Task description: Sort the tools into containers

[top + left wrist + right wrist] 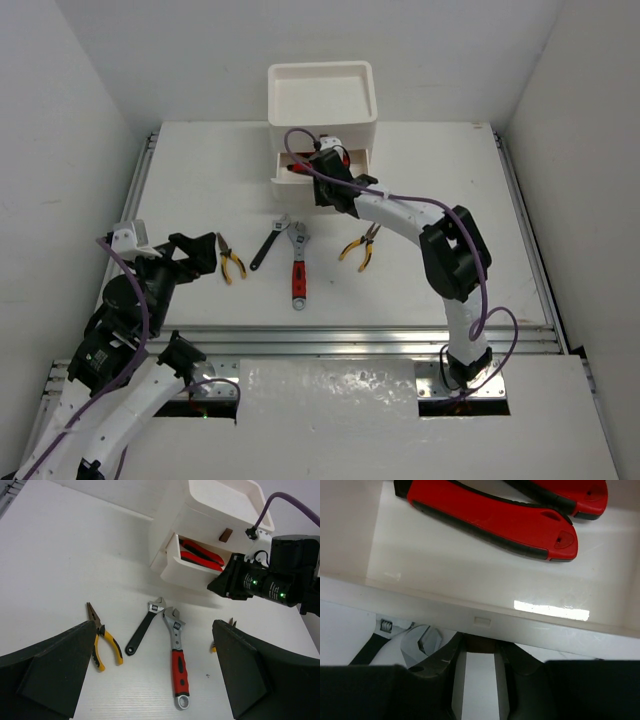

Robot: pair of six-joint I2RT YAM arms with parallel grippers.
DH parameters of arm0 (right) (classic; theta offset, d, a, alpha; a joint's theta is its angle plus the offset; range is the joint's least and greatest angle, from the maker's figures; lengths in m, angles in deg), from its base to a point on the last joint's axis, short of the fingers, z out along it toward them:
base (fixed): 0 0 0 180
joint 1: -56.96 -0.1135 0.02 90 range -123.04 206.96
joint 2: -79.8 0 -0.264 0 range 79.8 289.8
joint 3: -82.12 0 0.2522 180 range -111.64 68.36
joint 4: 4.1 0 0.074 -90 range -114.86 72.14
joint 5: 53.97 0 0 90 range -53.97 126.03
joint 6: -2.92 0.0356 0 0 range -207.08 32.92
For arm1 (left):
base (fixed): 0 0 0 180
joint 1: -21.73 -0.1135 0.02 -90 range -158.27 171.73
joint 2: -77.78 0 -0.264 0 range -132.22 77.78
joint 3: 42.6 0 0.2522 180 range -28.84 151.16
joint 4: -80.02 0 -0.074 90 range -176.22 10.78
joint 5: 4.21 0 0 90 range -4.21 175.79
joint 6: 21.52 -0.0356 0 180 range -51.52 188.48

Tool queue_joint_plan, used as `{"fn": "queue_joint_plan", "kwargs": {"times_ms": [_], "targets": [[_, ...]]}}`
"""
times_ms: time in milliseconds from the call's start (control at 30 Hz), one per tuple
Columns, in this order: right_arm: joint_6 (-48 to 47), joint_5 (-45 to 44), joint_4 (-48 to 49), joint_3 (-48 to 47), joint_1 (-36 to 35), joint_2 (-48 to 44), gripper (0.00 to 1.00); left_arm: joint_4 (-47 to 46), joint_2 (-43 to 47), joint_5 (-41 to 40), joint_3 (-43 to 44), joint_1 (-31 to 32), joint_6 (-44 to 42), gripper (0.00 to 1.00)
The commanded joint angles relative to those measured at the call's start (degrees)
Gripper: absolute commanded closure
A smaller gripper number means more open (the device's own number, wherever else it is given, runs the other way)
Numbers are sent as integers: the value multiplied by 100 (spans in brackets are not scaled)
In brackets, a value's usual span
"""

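Tools lie in a loose row across the middle of the white counter point(200, 170) in the top view: yellow-handled pliers point(231, 259) nearest the left edge, then a black-handled wrench point(266, 247), a red-handled wrench point(298, 270), and a second pair of yellow pliers point(360, 247) nearest the right edge. The white drawer unit point(355, 135) stands at the middle of the far edge, with its top tray point(320, 67) above and one open drawer point(278, 178) pulled out toward the tools. The right arm point(400, 212) reaches to the front of this drawer. The left arm point(150, 285) hovers over the near left corner, and the left jaws are spread wide. In the left wrist view the two dark fingers point(45, 680) stand far apart and frame the left pliers and both wrenches, whose steel heads lie just beside each other. The open drawer, under a shut one, holds red-handled pliers point(202, 555). In the right wrist view these pliers lie in the far part of the drawer. The right jaws stand narrow on either side of the drawer's dark handle point(480, 644); whether they already pinch it I cannot tell.
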Motion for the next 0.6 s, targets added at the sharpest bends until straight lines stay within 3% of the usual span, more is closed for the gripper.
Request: {"fn": "queue_joint_plan", "kwargs": {"times_ms": [0, 200, 267, 300, 567], "targets": [[88, -196, 556, -172, 8, -71, 76, -225, -39, 70, 4, -70, -81, 0], [18, -275, 583, -514, 8, 218, 80, -225, -30, 88, 4, -70, -90, 0], [-44, -275, 574, -786, 16, 359, 95, -225, -30, 79, 4, -70, -90, 0], [-61, -284, 522, -900, 17, 499, 98, -225, -22, 79, 4, -70, -90, 0], [-351, -355, 249, -1991, 157, 1106, 98, -252, -39, 158, 4, -70, -117, 0]]}}
